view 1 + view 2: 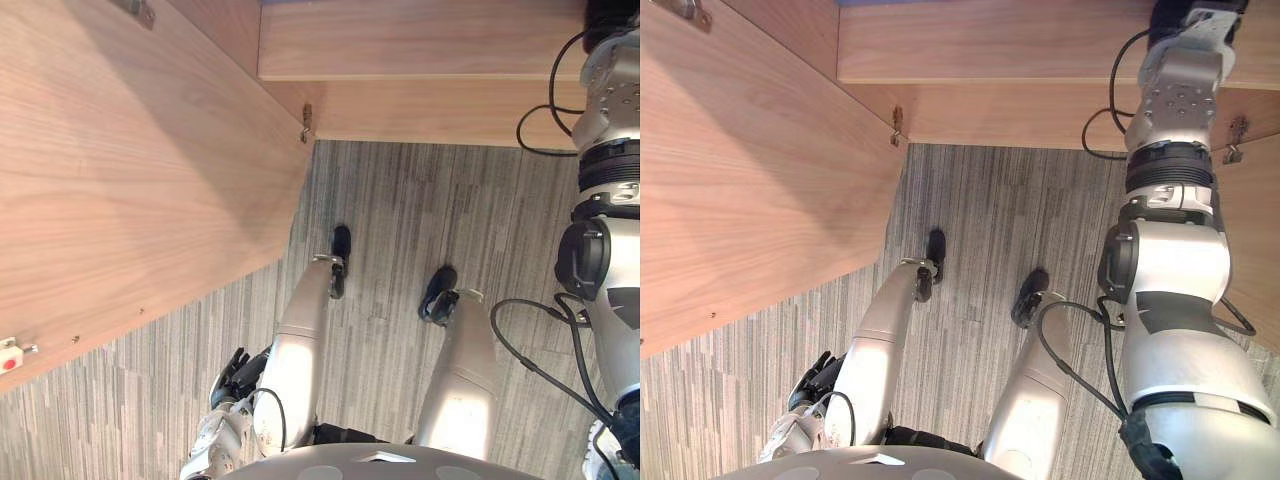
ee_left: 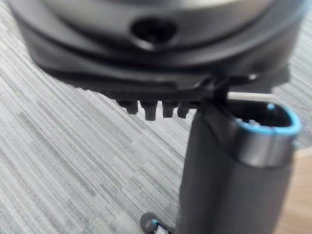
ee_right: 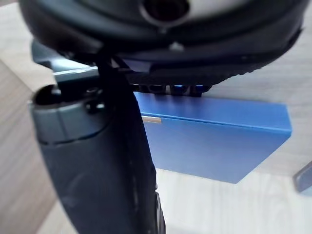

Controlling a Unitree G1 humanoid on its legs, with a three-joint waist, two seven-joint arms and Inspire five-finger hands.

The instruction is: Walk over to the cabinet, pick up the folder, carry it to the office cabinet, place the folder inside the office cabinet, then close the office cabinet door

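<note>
A blue folder [image 3: 219, 141] lies flat on the pale wood shelf [image 3: 234, 204] inside the office cabinet. My right hand [image 3: 92, 156] is raised into the cabinet just in front of the folder, its fingers straight above the folder's near edge and the thumb off to the side, holding nothing. From the head it shows as a dark hand [image 1: 1182, 15] at the top, over the cabinet's front panel [image 1: 990, 50]. My left hand [image 1: 232, 375] hangs relaxed and open beside the left leg, above the carpet [image 2: 73, 146].
The cabinet's wooden door [image 1: 130, 180] stands swung open on my left, hinged at a metal hinge [image 1: 307, 122]. A second door edge [image 1: 1252, 220] shows on the right. A small white part with a red button [image 1: 10, 357] sits on the left door's edge. Grey striped carpet [image 1: 400, 220] lies below.
</note>
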